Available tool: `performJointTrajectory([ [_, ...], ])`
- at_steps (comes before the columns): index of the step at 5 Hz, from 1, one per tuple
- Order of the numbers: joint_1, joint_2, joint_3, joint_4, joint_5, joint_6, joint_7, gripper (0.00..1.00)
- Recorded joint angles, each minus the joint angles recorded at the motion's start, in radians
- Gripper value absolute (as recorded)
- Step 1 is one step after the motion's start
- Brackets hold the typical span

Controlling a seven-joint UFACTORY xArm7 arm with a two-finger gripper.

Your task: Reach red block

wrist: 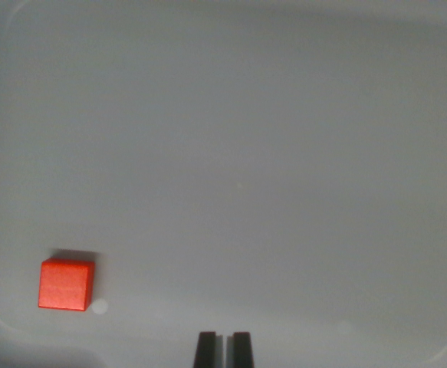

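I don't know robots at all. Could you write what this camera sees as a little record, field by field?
view: wrist camera looking down
surface: plain grey tray or table
target: red block, low on the wrist view's left
mark: small pale spot beside the block
gripper: gripper at the bottom edge, two dark fingertips wide open, nothing between them
contact: none, the block lies apart from the gripper

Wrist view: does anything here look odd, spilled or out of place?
Nothing much stands out. The red block sits flat and whole on the pale grey surface, off to the wrist view's left of the gripper. The one small oddity is a pale round spot by the block's lower right corner; I cannot tell what it is.
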Motion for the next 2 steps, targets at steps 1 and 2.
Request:
performJointTrajectory([
  [1,0.0,0.0,0.0,0.0,0.0,0.0,0.0,0.0],
  [2,0.0054,0.008,0.005,-0.023,0.0002,-0.03,0.005,0.0],
])
